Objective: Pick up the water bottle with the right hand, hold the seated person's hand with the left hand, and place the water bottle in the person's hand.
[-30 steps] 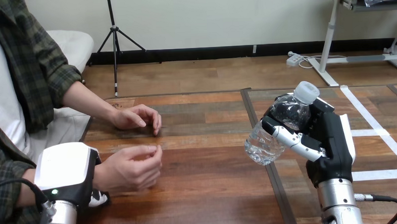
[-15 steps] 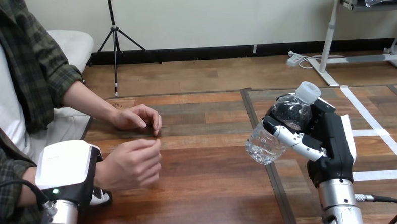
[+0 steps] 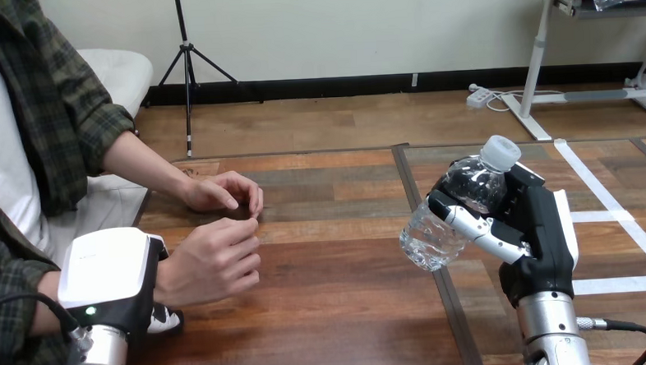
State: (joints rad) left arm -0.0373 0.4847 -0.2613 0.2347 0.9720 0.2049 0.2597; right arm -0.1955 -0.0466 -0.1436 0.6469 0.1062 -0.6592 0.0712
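Right hand (image 3: pixel 537 222) is up over the table (image 3: pixel 342 313), just right of its dark seam (image 3: pixel 409 183); fingers wrapped round the water bottle (image 3: pixel 448 210), which hangs tilted above the seam, white cap up and to the right; well left of the seam, the left hand (image 3: pixel 110 270) sits over the person's wrist, a fingertip curled out beneath it; the person's near hand (image 3: pixel 212 261) is loosely cupped, the far hand (image 3: pixel 221 191) resting on the table beyond it.

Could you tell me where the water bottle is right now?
The water bottle sits tilted in the right hand at the head view's right, above the table, apart from the person's hands.
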